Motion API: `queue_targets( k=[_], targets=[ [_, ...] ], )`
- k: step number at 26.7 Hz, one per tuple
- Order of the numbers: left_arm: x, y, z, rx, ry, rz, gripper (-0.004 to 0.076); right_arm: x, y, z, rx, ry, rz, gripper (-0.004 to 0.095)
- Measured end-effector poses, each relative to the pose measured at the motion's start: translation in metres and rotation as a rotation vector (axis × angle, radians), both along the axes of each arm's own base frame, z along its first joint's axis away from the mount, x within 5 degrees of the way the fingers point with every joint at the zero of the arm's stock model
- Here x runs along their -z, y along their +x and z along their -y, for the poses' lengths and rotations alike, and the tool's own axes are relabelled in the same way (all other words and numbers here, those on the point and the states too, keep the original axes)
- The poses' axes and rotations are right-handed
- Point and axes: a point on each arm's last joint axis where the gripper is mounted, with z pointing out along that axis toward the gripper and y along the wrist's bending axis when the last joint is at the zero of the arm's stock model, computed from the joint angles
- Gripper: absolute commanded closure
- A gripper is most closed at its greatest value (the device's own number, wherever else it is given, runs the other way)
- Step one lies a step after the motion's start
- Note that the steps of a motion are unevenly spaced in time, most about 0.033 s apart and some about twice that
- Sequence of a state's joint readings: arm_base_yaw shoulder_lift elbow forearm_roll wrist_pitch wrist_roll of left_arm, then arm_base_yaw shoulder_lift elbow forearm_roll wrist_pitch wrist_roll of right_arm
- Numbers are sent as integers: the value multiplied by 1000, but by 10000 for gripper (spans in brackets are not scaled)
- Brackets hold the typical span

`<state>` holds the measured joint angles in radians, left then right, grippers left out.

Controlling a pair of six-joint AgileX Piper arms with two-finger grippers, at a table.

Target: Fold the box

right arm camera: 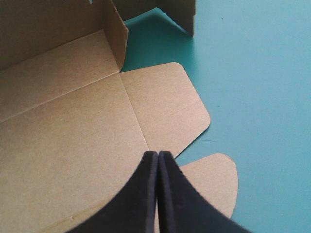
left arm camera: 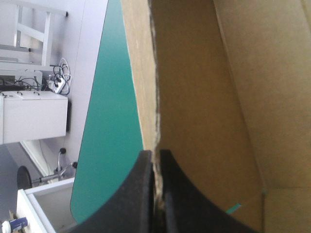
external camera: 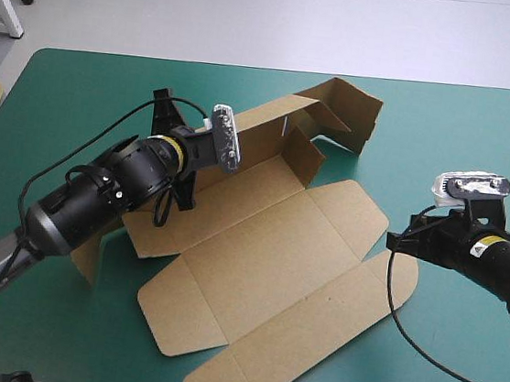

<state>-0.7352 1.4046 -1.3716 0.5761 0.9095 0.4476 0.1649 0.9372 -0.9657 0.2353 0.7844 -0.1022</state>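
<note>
Box [external camera: 267,248] wall sits pinched between left fingers [left arm camera: 138,194]; right fingers [right arm camera: 143,194], pressed together empty, hover over its flat flap.

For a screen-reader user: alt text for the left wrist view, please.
The left gripper, all but shut, pinches the edge of a raised wall of the brown box. Beside that wall lies the teal-green table cover.

High view: above and behind, facing forward and down over most of desk [external camera: 484,125]. Left wrist view: turned quarter turn, hard against raised wall of box [left arm camera: 194,97]. Right wrist view: close above rounded flap [right arm camera: 165,97], shared with high view.
</note>
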Motion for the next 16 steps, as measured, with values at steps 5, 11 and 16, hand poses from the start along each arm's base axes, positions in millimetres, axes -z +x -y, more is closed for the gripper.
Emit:
queue_targets(
  k=[5,11,16],
  targets=[
    [10,-26,-34,-51,46,81,738,0,0,-1,-2,16,-3,940],
    [23,-48,-46,13,47,178,738,0,-1,-2,-5,31,-9,940],
    [37,-54,-42,58,92,234,738,0,-1,-2,-6,38,-10,940]
  ],
)
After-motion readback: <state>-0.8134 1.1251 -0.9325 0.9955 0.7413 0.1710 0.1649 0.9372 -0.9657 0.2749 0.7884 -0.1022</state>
